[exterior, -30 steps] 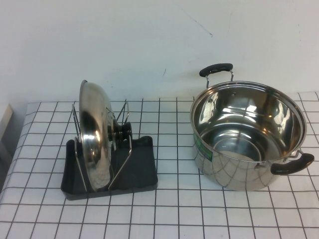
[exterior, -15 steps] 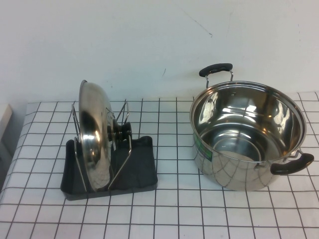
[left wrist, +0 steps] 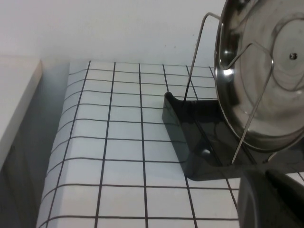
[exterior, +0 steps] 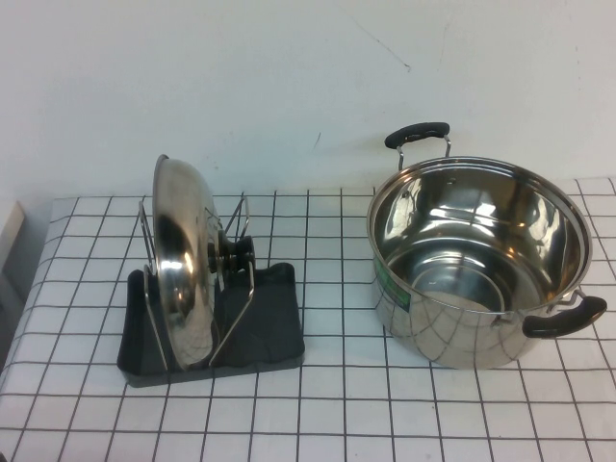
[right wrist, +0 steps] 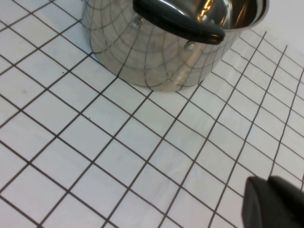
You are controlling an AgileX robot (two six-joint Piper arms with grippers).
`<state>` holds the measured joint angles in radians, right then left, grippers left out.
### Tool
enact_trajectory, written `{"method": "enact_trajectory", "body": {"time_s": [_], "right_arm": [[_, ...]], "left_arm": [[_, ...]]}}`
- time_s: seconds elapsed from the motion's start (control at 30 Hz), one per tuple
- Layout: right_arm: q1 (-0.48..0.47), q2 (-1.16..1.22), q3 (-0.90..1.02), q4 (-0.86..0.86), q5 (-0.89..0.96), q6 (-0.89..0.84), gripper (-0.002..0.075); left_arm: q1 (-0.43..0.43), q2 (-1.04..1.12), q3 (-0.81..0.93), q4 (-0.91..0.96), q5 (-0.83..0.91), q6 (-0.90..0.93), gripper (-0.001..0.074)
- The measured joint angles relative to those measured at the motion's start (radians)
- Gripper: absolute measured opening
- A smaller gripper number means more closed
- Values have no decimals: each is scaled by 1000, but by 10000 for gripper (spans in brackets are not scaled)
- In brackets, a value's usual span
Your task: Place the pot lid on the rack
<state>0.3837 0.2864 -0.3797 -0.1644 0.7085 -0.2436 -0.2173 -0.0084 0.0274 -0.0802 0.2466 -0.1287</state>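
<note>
Left gripper point(left wrist: 270, 199) low near the rack point(exterior: 260, 332) and right gripper point(right wrist: 273, 202) near the pot point(exterior: 476, 260), fingers shut on nothing for both, pot lid point(exterior: 183, 265) standing on edge in the rack's wire uprights

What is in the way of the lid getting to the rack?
Nothing: the lid already stands on edge in the rack. The pot sits apart. Left gripper is beside the rack; right gripper is near the pot.
</note>
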Motion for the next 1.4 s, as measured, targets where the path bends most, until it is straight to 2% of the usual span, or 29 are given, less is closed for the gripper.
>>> {"method": "enact_trajectory", "body": {"time_s": [0.13,0.3,0.4,0.9,1.4], "right_arm": [[0,0,0,0,1,0,-1],[0,0,0,0,1,0,-1],[0,0,0,0,1,0,-1],[0,0,0,0,1,0,-1],[0,0,0,0,1,0,-1]], "left_arm": [[7,0,0,-4,27,0,-2],[105,0,0,-47,63,0,-2],[127,0,0,-60,72,6,-2],[14,0,-4,-69,87,99,-2],[13,0,-4,-72,90,103,-2]]}}
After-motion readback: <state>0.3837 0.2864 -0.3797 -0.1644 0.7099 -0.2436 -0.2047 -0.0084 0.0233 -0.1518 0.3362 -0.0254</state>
